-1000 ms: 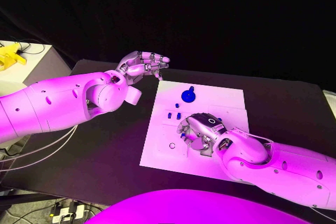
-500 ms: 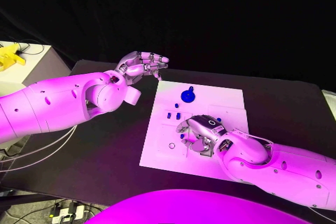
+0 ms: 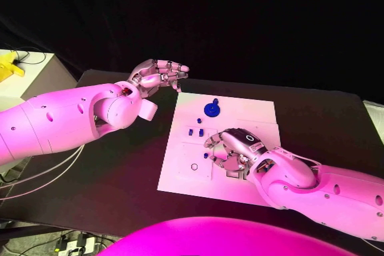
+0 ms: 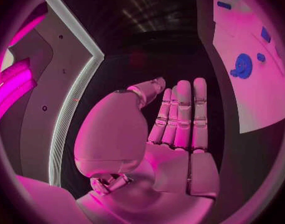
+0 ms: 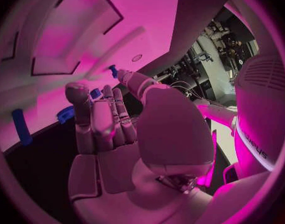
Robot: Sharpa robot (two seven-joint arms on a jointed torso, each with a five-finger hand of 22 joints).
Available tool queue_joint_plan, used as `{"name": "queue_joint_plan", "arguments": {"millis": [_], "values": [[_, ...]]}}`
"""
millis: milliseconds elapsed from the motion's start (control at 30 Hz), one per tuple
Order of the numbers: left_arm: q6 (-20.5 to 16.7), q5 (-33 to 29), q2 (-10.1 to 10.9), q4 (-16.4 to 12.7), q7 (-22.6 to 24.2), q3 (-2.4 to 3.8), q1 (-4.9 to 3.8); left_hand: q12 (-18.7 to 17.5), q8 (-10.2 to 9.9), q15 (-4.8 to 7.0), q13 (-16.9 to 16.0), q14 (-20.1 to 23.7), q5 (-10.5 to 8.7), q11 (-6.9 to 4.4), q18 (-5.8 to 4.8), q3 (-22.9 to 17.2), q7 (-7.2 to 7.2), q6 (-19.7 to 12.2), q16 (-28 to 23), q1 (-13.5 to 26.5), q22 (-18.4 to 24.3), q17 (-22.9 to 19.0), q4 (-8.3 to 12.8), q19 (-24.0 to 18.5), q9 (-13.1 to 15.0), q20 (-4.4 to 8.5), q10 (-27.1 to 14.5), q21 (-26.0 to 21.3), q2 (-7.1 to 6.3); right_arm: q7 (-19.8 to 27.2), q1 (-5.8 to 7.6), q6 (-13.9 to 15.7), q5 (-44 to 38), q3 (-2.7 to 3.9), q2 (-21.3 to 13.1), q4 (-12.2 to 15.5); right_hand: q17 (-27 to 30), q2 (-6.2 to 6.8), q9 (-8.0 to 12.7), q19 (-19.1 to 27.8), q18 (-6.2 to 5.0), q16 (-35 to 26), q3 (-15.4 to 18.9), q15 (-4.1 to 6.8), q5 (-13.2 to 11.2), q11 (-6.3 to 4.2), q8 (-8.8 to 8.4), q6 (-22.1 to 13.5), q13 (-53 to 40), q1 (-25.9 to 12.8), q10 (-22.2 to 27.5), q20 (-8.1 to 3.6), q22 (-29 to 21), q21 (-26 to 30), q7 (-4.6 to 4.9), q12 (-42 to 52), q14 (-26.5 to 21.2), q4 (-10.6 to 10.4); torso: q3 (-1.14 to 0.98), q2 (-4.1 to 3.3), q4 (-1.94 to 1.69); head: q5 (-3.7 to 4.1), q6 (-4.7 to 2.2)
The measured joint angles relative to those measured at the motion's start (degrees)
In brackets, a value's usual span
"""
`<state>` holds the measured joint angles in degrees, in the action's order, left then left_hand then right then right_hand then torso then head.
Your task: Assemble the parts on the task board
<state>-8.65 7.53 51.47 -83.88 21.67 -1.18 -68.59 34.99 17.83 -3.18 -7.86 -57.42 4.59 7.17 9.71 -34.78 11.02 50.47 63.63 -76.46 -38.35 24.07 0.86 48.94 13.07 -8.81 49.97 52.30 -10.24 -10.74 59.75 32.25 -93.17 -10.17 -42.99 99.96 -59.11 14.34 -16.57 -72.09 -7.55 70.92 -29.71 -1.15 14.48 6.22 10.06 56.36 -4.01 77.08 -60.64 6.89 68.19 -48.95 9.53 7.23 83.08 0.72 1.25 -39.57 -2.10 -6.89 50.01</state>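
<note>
Parts (image 3: 212,109) lie on the white board (image 3: 256,114) mid black table (image 3: 120,172). We read no writing. Our left hand (image 3: 160,73) hovers off the board's far corner, fingers curled, holding nothing. Our right hand (image 3: 232,150) pinches a small blue part (image 5: 112,70) over the board.

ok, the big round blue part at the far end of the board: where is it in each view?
Head view: round blue part sits near the far edge of the task board, ahead of the right hand.
Left wrist view: round blue part lies on the board, beyond the left hand.
Right wrist view: a blue curved piece beside the fingers may be it; cannot tell.
Shared landmark: the white task board.
</note>
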Motion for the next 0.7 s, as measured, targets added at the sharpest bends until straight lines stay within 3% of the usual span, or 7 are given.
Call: {"name": "queue_joint_plan", "arguments": {"millis": [67, 267, 467, 600, 700], "values": [[0.0, 0.0, 0.0, 0.1, 0.0, 0.00, 0.01, 0.0, 0.0, 0.00, 0.0, 0.0, 0.00, 0.00, 0.00, 0.0, 0.00, 0.0, 0.0, 0.0, 0.0, 0.0, 0.0, 0.0, 0.0, 0.00, 0.0, 0.0, 0.00, 0.3, 0.79, 0.3, 0.9, 0.19, -1.3, 0.9, -0.7, 0.00, 0.0, -0.7, 0.00, 0.6, -0.1, 0.16, 0.1, -0.10, 0.00, 0.0, 0.0, 0.0, -0.7, -0.06, 0.5, -1.0, 0.00, 0.5, 0.2, -0.1, 0.00, 0.04, 0.02, 0.25, 0.00], [0.1, 0.0, -0.1, 0.6, -0.1, -0.01, 0.03, 0.0, 0.0, 0.00, 0.0, 0.0, 0.00, 0.00, -0.01, 0.0, 0.00, 0.0, 0.0, 0.0, 0.1, 0.0, 0.0, 0.0, 0.0, 0.00, 0.0, -0.2, 0.00, 1.4, 4.98, 0.0, 4.8, 0.69, -6.0, 2.3, -2.8, 0.00, 0.1, -2.1, 0.00, 2.1, -0.6, 0.24, 0.1, -0.32, -0.22, 0.2, 0.0, 0.0, -1.9, -0.29, 2.2, -4.2, -0.18, 1.1, 0.7, -0.6, 0.00, 0.12, 0.14, 1.34, 0.00], [0.2, 0.0, -0.3, 1.0, -0.1, -0.05, 0.14, 0.0, 0.0, 0.00, 0.0, 0.0, 0.00, 0.00, 0.00, 0.0, 0.00, 0.0, 0.0, 0.0, 0.1, 0.0, 0.0, 0.0, 0.0, 0.00, 0.0, -0.2, 0.00, 2.2, 8.21, -3.3, 6.8, 0.81, -9.7, 1.5, -3.9, 0.33, 0.1, -2.9, 0.00, 2.9, -0.6, 0.24, 0.1, -0.32, -0.55, 0.2, 0.2, -0.3, -1.9, -0.28, 2.9, -5.3, -0.17, 1.1, 0.7, -0.6, -0.01, 0.20, 0.21, 2.68, 0.00], [0.3, 0.0, -0.5, 1.1, -0.1, -0.06, 0.23, 0.0, 0.0, 0.00, 0.0, 0.0, 0.00, 0.00, -0.01, 0.0, 0.00, 0.0, 0.0, 0.0, 0.1, 0.0, 0.0, 0.0, 0.0, 0.00, 0.0, -0.2, 0.00, 2.2, 8.87, -6.5, 6.9, 0.81, -10.7, 0.0, -4.1, 1.03, 0.2, -2.9, 0.00, 3.2, 1.0, 0.24, -0.2, -0.53, -0.78, 0.0, 0.3, -1.0, -1.0, -0.32, 2.8, -5.2, -0.38, 1.1, 0.7, -1.5, -0.05, 0.21, 0.25, 3.26, 0.00], [0.4, 0.0, -0.5, 1.2, -0.2, -0.06, 0.33, 0.0, 0.2, 0.00, 0.1, 0.0, 0.00, 0.00, 0.00, 0.0, -0.21, -0.2, 0.0, 0.0, 0.1, -0.1, 0.0, 0.2, 0.0, -0.21, 0.0, -0.2, 0.00, 2.1, 9.06, -8.8, 6.4, 0.78, -10.9, -0.8, -3.8, 1.07, 0.2, -2.9, 0.00, 3.2, 4.6, 0.24, -0.3, -0.80, -1.28, -0.6, 0.3, -1.0, 0.1, -0.32, 2.6, -4.5, -0.92, 1.3, 0.7, -2.2, -0.08, 0.21, 0.25, 3.52, 0.00]]}}
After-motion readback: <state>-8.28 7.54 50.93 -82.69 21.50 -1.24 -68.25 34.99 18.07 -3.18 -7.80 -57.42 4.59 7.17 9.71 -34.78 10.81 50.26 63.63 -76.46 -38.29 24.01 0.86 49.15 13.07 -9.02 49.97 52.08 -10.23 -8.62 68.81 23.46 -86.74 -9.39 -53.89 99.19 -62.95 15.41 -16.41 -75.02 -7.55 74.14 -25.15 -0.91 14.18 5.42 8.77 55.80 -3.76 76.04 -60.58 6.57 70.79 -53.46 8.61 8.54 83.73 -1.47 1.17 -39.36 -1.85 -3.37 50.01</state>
